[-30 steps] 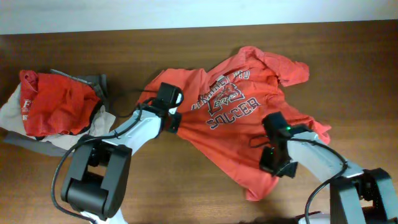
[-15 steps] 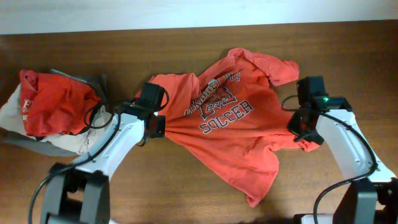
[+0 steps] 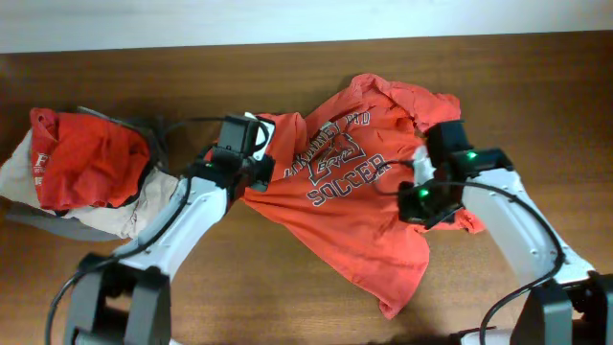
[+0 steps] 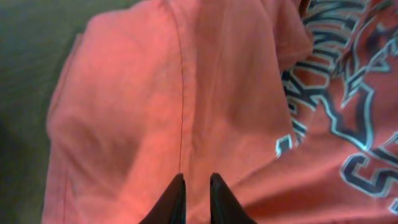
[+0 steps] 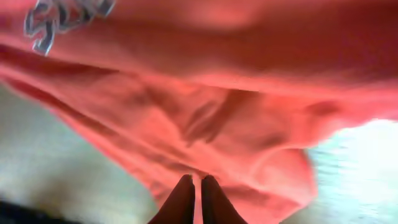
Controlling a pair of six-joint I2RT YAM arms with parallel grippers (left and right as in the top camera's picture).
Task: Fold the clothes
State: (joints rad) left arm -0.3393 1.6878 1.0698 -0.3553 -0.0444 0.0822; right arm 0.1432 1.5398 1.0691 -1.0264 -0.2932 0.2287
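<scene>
The clothes [image 3: 354, 182], an orange-red T-shirt with a navy-and-white soccer print, lie spread and wrinkled across the middle of the brown table [image 3: 287, 297]. My left gripper [image 3: 261, 172] is at the shirt's left sleeve. In the left wrist view its fingers [image 4: 197, 179] stand a little apart over the sleeve seam [image 4: 180, 106]. My right gripper [image 3: 421, 203] is over the shirt's right side. In the right wrist view its fingers [image 5: 198, 180] are almost together, with a thin strip of the red cloth [image 5: 217, 112] between the tips.
At the far left lies a heap of other clothes: a red garment [image 3: 86, 158] on top of beige and grey cloth [image 3: 57, 216]. The table's back edge meets a white strip [image 3: 306, 19] along the top.
The shirt has shifted a little to the left. My right gripper has moved up and toward the table's back edge; my left has moved up. The left fingers have parted slightly.
</scene>
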